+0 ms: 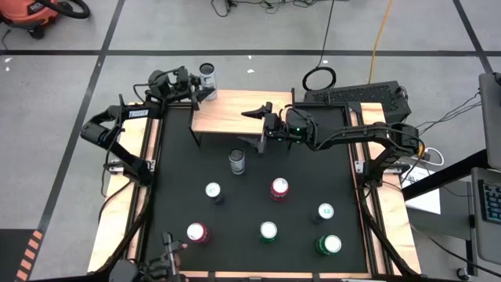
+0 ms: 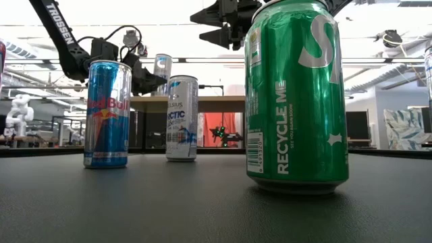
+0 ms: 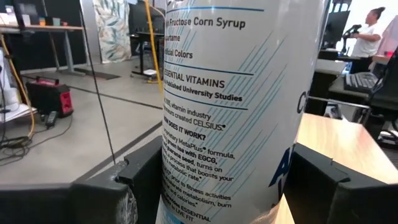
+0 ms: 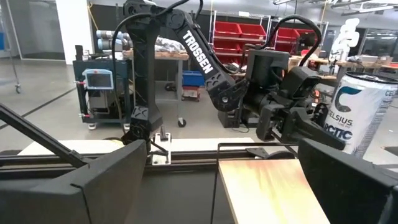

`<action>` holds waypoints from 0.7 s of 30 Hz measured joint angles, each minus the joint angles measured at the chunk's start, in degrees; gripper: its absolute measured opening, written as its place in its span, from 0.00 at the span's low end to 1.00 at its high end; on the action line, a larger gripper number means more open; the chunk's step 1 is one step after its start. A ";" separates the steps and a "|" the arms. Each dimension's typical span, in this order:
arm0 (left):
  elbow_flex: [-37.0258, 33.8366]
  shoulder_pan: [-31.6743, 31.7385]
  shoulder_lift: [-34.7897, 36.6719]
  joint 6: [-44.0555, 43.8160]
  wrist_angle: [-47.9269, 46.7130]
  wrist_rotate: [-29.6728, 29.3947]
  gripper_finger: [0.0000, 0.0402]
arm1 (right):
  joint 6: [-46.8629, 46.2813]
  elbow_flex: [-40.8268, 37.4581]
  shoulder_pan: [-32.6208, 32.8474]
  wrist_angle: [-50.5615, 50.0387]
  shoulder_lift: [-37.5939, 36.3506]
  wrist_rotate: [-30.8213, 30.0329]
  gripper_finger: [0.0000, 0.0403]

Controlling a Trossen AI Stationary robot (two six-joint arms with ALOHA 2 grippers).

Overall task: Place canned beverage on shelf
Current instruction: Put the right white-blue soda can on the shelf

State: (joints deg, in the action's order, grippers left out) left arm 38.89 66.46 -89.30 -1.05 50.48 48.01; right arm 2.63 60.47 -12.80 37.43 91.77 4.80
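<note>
My left gripper [image 1: 205, 84] is shut on a white Celsius can [image 1: 207, 75] at the far left corner of the shelf [image 1: 235, 113], a light-wood board on thin black legs. The can fills the left wrist view [image 3: 236, 93] and also shows in the low view [image 2: 162, 69] and the right wrist view [image 4: 364, 118]. I cannot tell whether its base touches the board. My right gripper [image 1: 250, 125] is open and empty above the shelf's middle, facing the can [image 4: 230, 177]. My left gripper pinches the can's side wall [image 3: 180, 180] between its two fingers [image 3: 134, 186], one on each side. The fingers come in about level from the table's left side. The can stands upright in the hold.
Several cans stand on the black mat [image 1: 180, 180] in front of the shelf: a silver one [image 1: 236, 160], a white-topped one [image 1: 213, 190], a red one [image 1: 279, 188], green ones near the front [image 1: 329, 244]. In the low view a green can [image 2: 297, 94] stands closest.
</note>
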 joint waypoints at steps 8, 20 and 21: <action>0.00 0.04 0.00 2.98 -1.99 -0.21 0.64 | 0.00 0.00 0.00 0.02 0.00 0.00 0.99; 0.00 0.00 0.02 3.57 -2.50 -1.56 0.64 | 0.20 0.00 0.02 0.02 0.00 0.02 0.99; 0.04 0.00 0.09 4.05 -2.97 -1.56 0.64 | 0.20 0.00 0.02 0.02 0.00 0.02 0.99</action>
State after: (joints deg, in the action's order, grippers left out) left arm 38.94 66.46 -89.21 3.00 47.51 46.46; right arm 2.83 60.47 -12.78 37.45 91.77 4.82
